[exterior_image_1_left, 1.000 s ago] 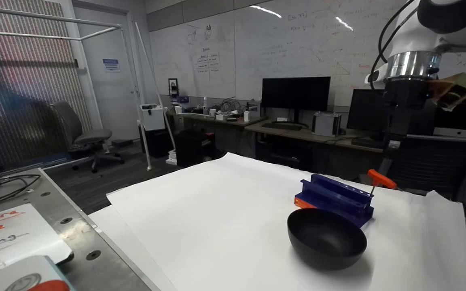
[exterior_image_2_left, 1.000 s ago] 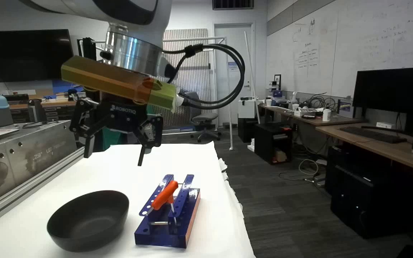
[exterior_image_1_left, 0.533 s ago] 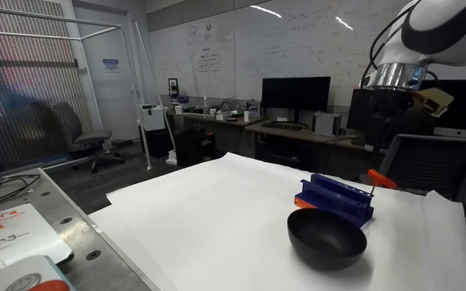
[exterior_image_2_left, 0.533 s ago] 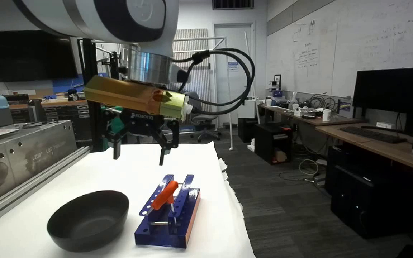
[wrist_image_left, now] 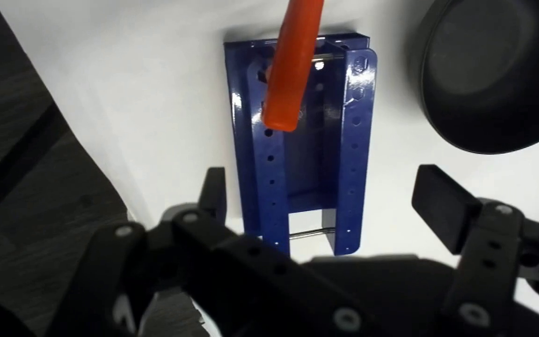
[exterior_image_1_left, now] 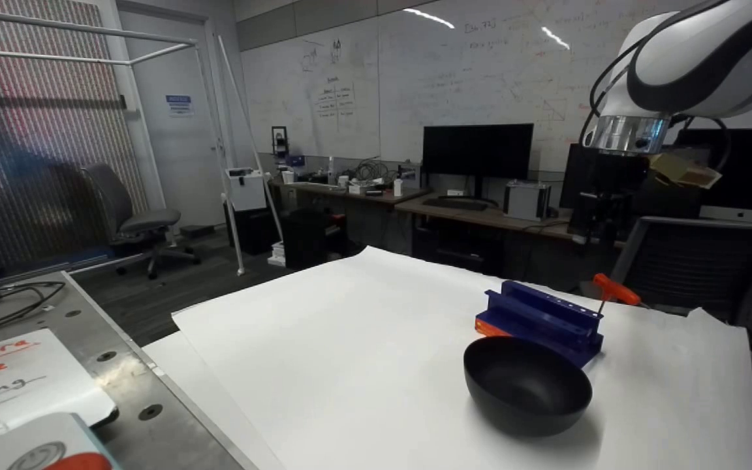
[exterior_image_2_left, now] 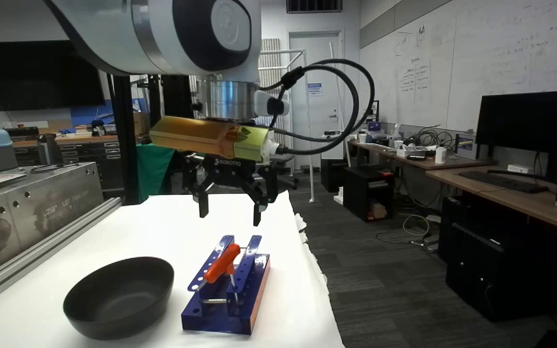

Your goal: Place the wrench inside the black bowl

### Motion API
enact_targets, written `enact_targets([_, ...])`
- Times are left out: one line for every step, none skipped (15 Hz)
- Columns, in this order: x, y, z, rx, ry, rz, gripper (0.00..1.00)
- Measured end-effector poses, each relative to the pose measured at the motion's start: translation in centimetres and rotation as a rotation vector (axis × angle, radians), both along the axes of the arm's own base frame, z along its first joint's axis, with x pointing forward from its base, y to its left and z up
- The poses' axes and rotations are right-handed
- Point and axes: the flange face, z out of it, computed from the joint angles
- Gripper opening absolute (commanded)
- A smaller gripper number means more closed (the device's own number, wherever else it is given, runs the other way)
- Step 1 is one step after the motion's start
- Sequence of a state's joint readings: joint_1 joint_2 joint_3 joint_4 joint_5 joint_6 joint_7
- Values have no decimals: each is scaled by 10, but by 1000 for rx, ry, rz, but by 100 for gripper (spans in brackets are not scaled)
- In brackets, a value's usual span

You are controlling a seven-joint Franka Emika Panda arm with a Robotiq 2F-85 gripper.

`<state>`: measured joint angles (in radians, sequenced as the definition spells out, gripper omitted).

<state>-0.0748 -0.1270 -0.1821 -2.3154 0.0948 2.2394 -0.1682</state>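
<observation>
Wrist view: the wrench shows at upper centre, farther up the frame than my widely parted jaws.

A white-covered table is shown across the lower middle and right of an exterior view, its far edge curled up near the right. On it, at the lower right, a matte black bowl is set upright. A blue hex-key rack is placed base down near the bowl; in an exterior view it is seen at the lower centre, the bowl at the lower left. In the wrist view the two are parted by a strip of white, the rack at the upper centre, the bowl cut off at the upper right, the table's edge drawn diagonally down the left.
</observation>
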Motion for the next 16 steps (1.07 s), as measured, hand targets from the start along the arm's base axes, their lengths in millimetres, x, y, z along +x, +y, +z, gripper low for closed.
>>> enact_targets([0,-4,-4,-2,16,-24,100])
enact_targets([0,-8,-10,1,40,-42,100])
enact_targets([-2,-10,-16,8,69,-54,100])
enact_targets([-3,-11,-23,14,97,-58,100])
enact_targets([-5,-12,-29,20,123,-60,100])
enact_targets([-6,-13,-34,25,143,-61,100])
enact_targets([-7,-13,-38,27,156,-63,100])
enact_targets([-8,-14,-41,29,165,-65,75])
enact_targets([-9,-16,-44,30,171,-68,73])
enact_targets([-10,-17,-47,31,177,-71,66])
enact_targets([-11,-18,-50,33,183,-74,56])
enact_targets([-13,-19,-52,34,188,-76,49])
enact_targets([-14,-20,-54,35,191,-78,41])
enact_targets([-15,-20,-56,36,195,-77,34])
enact_targets([-16,-19,-58,37,199,-76,27])
enact_targets([-17,-19,-59,37,201,-74,18])
